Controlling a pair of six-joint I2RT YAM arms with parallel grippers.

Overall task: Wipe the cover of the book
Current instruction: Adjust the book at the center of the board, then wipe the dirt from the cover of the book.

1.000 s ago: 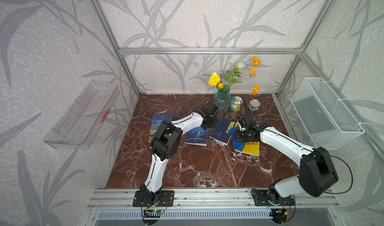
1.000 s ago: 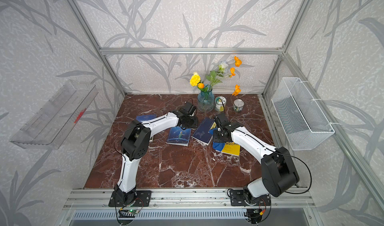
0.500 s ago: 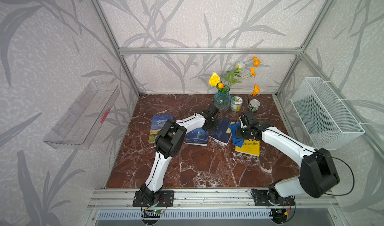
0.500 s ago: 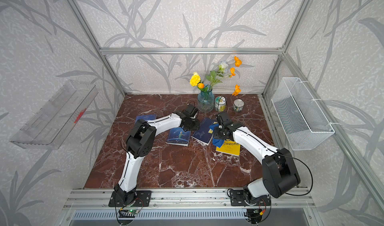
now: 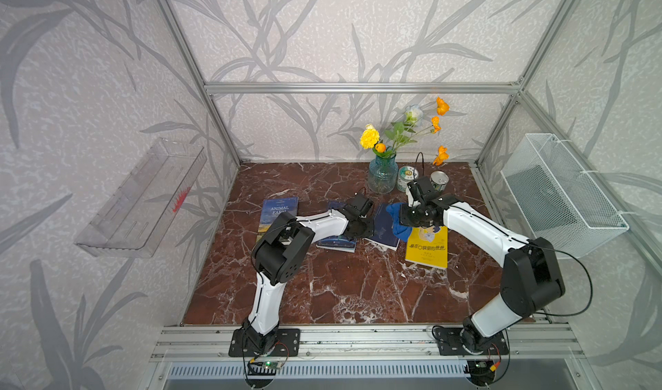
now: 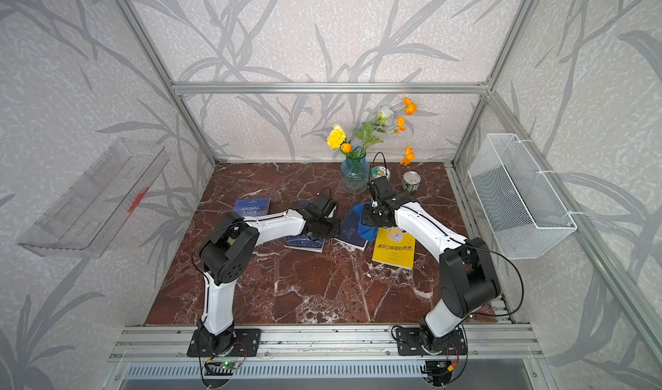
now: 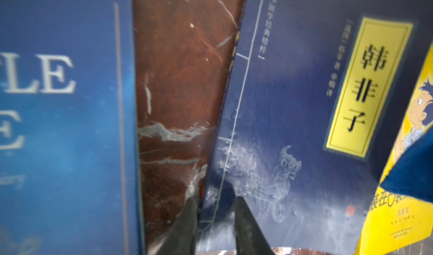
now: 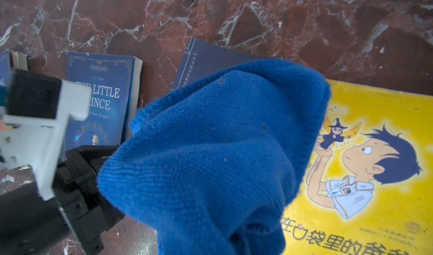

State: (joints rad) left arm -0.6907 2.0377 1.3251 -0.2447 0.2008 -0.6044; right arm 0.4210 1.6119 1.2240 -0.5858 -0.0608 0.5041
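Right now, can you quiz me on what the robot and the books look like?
1. True or false: the right end effector holds the blue cloth.
2. How many books lie on the table? A two, B four, C six.
3. What colour is the book with the cartoon boy?
Key: 1 true. 2 B: Animal Farm, The Little Prince, the dark blue book, the book with the cartoon boy. 3 yellow.

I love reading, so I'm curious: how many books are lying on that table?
4: Animal Farm lies on the robot's far left, The Little Prince partly under the left arm, the navy book mid-table, the yellow book to its right. None appears hidden.
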